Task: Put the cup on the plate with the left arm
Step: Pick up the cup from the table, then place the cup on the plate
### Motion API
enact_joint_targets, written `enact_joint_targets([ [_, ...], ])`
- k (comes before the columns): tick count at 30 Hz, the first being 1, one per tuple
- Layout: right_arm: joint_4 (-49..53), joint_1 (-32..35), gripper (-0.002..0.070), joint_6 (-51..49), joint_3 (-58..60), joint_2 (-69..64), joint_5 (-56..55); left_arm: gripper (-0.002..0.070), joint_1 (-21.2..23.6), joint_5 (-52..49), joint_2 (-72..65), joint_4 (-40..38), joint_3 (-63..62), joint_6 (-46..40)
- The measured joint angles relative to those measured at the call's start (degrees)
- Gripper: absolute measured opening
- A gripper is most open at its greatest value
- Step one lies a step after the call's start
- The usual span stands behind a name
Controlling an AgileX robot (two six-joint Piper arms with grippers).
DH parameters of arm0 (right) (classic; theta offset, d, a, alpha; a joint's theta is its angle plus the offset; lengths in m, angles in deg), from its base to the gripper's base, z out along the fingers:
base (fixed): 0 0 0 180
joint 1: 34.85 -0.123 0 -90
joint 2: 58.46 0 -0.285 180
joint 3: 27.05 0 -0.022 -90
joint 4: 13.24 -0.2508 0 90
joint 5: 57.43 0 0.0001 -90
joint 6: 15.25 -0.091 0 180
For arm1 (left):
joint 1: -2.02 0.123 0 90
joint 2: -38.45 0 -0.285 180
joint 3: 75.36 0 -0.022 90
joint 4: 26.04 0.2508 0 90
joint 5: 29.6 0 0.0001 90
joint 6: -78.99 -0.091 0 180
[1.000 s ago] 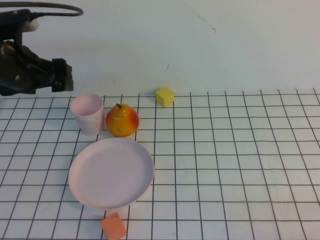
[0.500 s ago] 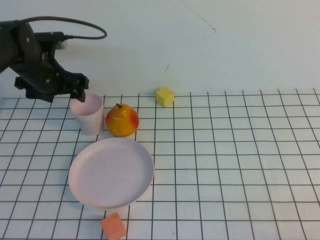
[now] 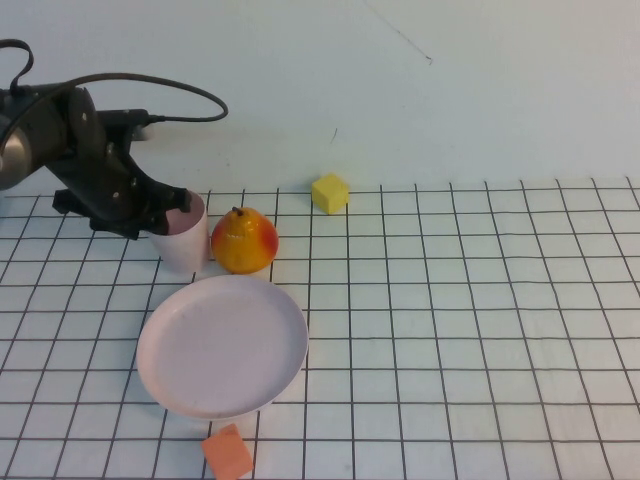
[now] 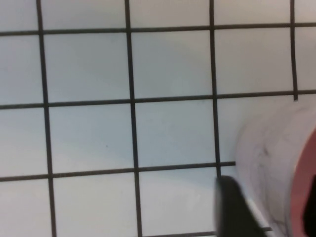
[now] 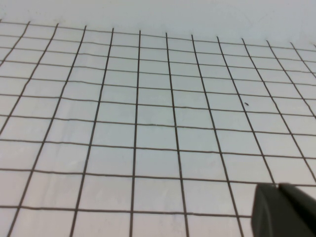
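Observation:
The pale pink cup [image 3: 185,245] stands upright on the gridded table, just behind the large pink plate [image 3: 222,345] and touching the pear. My left gripper [image 3: 170,208] has come down on the cup's left rim. In the left wrist view one dark finger [image 4: 232,207] lies against the outside of the cup wall [image 4: 266,158], and the other shows at the picture's edge inside the cup with a gap to the wall. My right gripper [image 5: 279,207] appears only in its own wrist view, fingertips together over bare grid.
An orange-yellow pear [image 3: 244,241] sits right of the cup. A yellow cube [image 3: 330,193] lies further back and an orange cube [image 3: 227,453] lies in front of the plate. The left arm's black cable [image 3: 170,90] loops above the cup.
The left arm has swung right and down from the far left until its gripper straddles the cup's left rim. The cup, pear and plate have not moved.

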Motion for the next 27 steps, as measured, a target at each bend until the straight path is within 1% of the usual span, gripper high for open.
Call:
enact_joint_targets([
  [1,0.00,0.00,-0.0002,0.00,0.00,0.00,0.00,0.0234,0.00,0.00,0.00,0.00,-0.09,-0.30],
  [3,0.00,0.00,-0.0002,0.00,0.00,0.00,0.00,0.0111,0.00,0.00,0.00,0.00,-0.09,-0.78],
  [4,0.00,0.00,-0.0002,0.00,0.00,0.00,0.00,0.0072,0.00,0.00,0.00,0.00,-0.09,-0.90],
  [6,0.00,0.00,-0.0002,0.00,0.00,0.00,0.00,0.0034,0.00,0.00,0.00,0.00,-0.09,-1.51],
  [8,0.00,0.00,-0.0002,0.00,0.00,0.00,0.00,0.0017,0.00,0.00,0.12,-0.22,-0.09,-1.51],
  [11,0.00,0.00,-0.0002,0.00,0.00,0.00,0.00,0.0014,0.00,-0.33,1.40,-0.22,-0.09,-2.35],
  [16,0.00,0.00,-0.0002,0.00,0.00,0.00,0.00,0.0014,0.00,-3.47,7.55,-0.22,-0.09,-3.57],
  [20,0.00,0.00,-0.0002,0.00,0.00,0.00,0.00,0.0014,0.00,-11.69,14.14,-2.16,-0.14,-5.75],
  [24,0.00,0.00,-0.0002,0.00,0.00,0.00,0.00,0.0014,0.00,-22.48,19.23,-8.24,-0.23,-9.30],
  [27,0.00,0.00,-0.0002,0.00,0.00,0.00,0.00,0.0014,-0.54,-25.06,20.90,-10.70,-0.07,-11.41],
])
